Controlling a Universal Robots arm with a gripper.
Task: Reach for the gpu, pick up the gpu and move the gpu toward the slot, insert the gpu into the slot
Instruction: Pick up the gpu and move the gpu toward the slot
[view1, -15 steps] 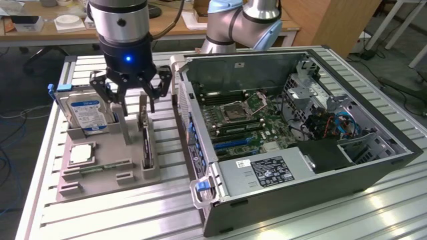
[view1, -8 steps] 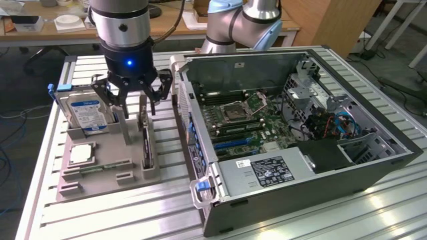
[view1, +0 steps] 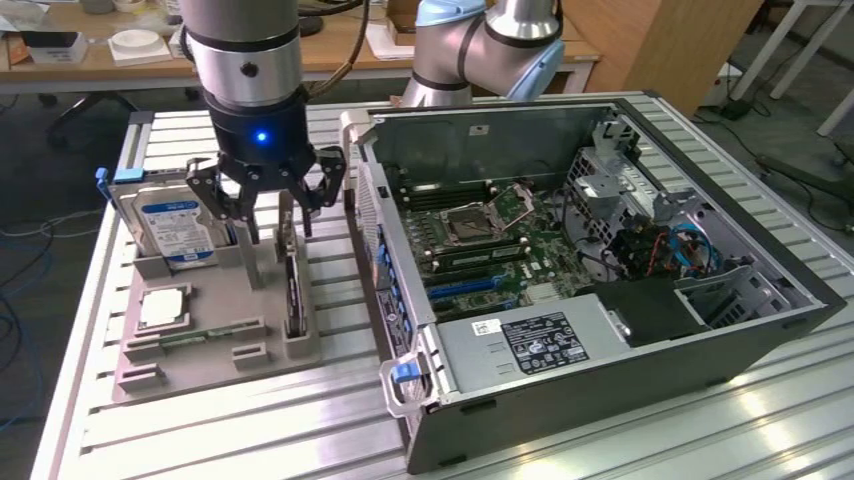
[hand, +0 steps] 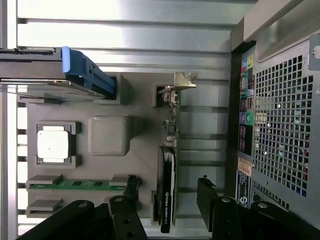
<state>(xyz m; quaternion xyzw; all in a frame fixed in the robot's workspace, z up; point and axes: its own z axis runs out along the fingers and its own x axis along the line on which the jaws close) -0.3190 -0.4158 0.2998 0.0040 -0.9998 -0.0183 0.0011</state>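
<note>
Black gpu: standing on edge in the grey tray, left-centre of the exterior frame
hand: spread open, holding nothing, right over the gpu
case: side open, just right of the tray

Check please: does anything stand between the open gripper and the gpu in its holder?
Nothing visible does. The gripper hangs open just above the gpu, which stands on edge in the gray holder. In the wrist view the card lies in line between the two fingers.
</note>
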